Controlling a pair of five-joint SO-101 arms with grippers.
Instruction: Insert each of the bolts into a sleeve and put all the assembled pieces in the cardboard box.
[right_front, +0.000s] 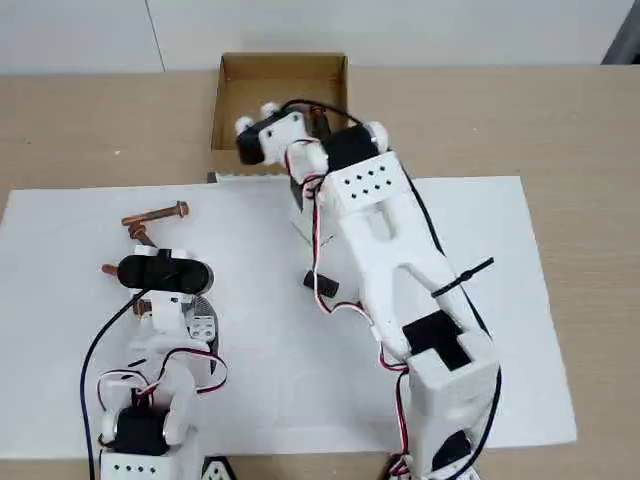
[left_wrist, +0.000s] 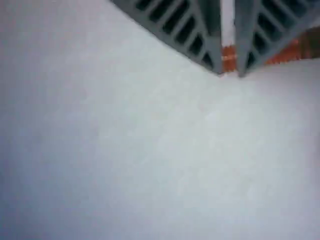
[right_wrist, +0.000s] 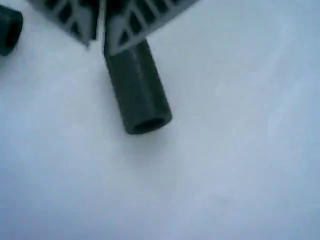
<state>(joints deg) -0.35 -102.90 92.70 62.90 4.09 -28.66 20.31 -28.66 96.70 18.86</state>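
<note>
Right gripper (right_wrist: 100, 44) over dark sleeve (right_wrist: 141, 92), bore exposed; left gripper (left_wrist: 229, 72) over threaded bolt (left_wrist: 282, 52), presumably for insertion.

No legible text, label, number or sign on any surface in view.

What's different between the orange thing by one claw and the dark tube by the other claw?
The bolt by the left gripper is coppery orange with ridged thread; the sleeve by the right gripper is dark and smooth. The sleeve sticks well out from under its gripper, showing a hollow end; the bolt peeks out from behind its own. Both lie on white paper.
</note>
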